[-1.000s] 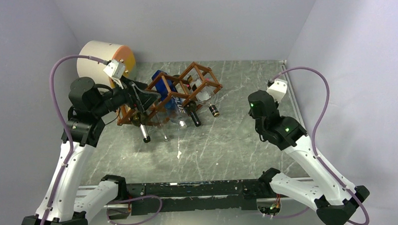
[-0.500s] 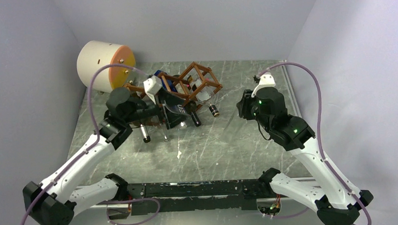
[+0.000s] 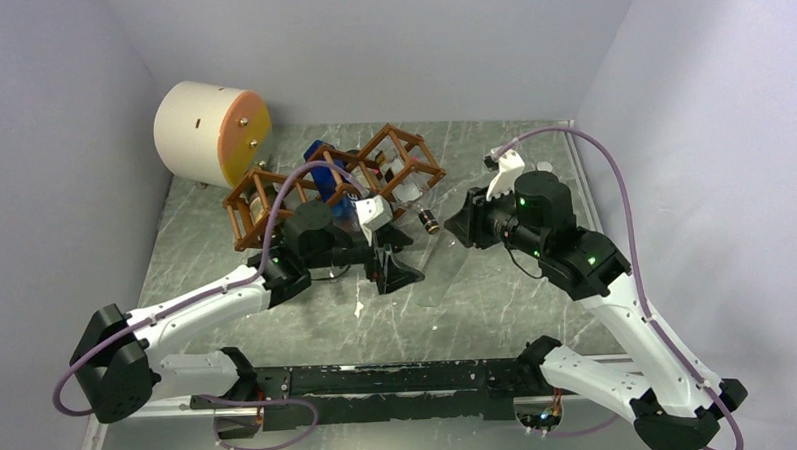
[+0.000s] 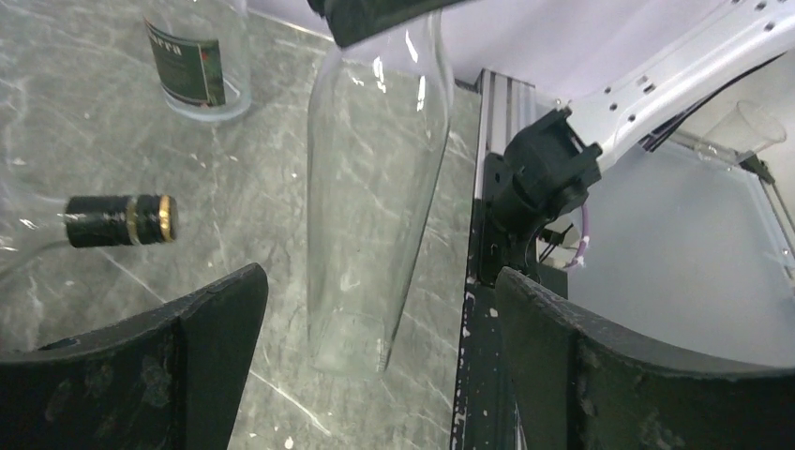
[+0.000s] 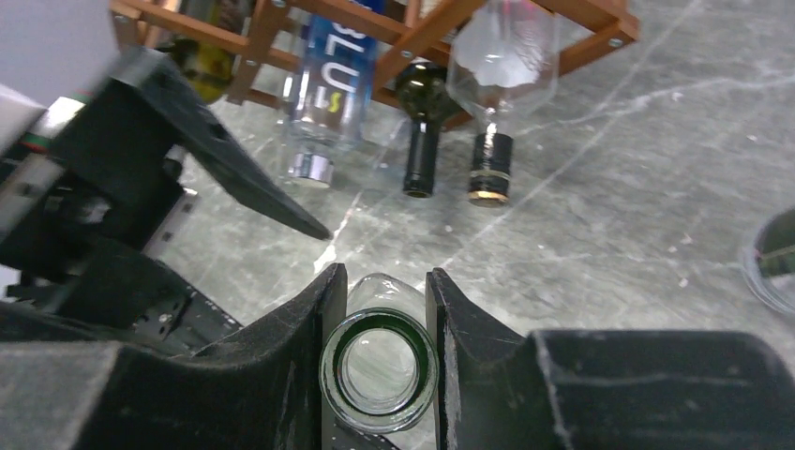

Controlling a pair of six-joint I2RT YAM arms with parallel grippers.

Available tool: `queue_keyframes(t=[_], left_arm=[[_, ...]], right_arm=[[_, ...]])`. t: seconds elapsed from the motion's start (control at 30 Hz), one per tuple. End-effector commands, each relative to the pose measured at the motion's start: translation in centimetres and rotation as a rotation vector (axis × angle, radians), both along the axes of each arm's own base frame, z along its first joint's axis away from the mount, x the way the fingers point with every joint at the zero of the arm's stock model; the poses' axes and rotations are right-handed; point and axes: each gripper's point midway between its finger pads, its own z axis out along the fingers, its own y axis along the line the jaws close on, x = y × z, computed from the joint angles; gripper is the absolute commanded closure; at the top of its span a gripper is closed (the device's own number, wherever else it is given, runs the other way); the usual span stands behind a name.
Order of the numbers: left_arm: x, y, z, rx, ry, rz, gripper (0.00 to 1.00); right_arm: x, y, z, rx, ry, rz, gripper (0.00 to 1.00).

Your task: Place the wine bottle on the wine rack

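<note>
Right wrist view: the wine bottle, clear glass and uncapped, is seen mouth-on, its neck pinched between the two fingers of the right claw. The bottle slants down and away from this claw, base low over the desk, in front of the wine rack and well short of it; whether the base touches the desk cannot be told.

Left wrist view: the left claw is spread wide, one finger on each side of the bottle's body, neither touching the glass.

The step in hand is judged to be a second grasp on the body. To do it well, the left claw should centre on the straight part of the body, above the base, and close squarely, since smooth glass slips under a skewed pinch. The right claw should not let go of the neck until that grip is firm.

The rack already carries a blue-labelled bottle, a dark bottle and a gold-banded bottle, necks jutting toward the arms; any approach should pass clear of them. Which cell is free cannot be told. A cream-and-orange drum lies behind the rack.
</note>
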Motion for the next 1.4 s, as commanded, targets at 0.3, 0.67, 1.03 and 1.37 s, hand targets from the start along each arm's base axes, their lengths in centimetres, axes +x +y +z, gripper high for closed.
queue_keyframes(t=[0.3, 0.67, 1.03, 1.37], left_arm=[[-0.4, -1.4, -2.1, -0.019, -0.076, -0.051, 0.07], [-0.5, -1.2, -1.9, -0.047, -0.205, -0.076, 0.3], [-1.4, -1.2, -2.0, -0.039, -0.274, -0.144, 0.27], [2.2, -0.6, 1.7, 0.032, -0.569, -0.019, 0.93]], right_arm=[[-1.5, 4.0, 7.0, 0.238, -0.137, 0.207, 1.0], [-2.5, 4.2, 8.4, 0.287, -0.15, 0.243, 1.0], [-3.1, 4.2, 9.2, 0.311, -0.157, 0.255, 1.0], [-3.0, 2.0, 8.6, 0.227, -0.127, 0.157, 0.32]])
